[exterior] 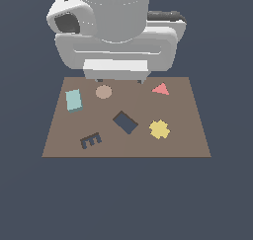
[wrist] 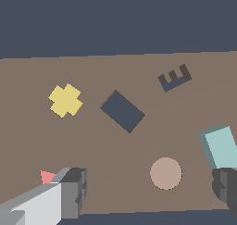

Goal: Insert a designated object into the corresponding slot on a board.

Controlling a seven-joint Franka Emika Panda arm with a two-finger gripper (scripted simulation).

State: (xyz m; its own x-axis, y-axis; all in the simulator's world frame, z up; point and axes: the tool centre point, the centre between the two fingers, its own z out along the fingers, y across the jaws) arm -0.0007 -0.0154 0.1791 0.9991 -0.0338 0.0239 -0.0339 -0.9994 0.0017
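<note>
The light teal block [exterior: 73, 100] lies flat on the brown board [exterior: 183, 110] near its far corner on the exterior view's left. The dark navy tilted rectangular slot [exterior: 125, 122] is in the board's middle and holds nothing. My gripper [exterior: 120, 80] hangs over the board's far edge, open wide and empty, apart from the block. In the wrist view the block [wrist: 222, 146] lies just beyond one fingertip [wrist: 227, 187], the slot [wrist: 122, 111] is farther out on the board [wrist: 92, 140], and my gripper [wrist: 150, 191] has nothing between its fingers.
On the board lie a tan round disc [exterior: 104, 92] [wrist: 165, 173], a red triangle [exterior: 160, 89] [wrist: 46, 176] and a yellow star-like piece [exterior: 159, 129] [wrist: 65, 100]. A dark comb-shaped recess [exterior: 91, 140] [wrist: 174, 78] is near the front edge on the exterior view's left.
</note>
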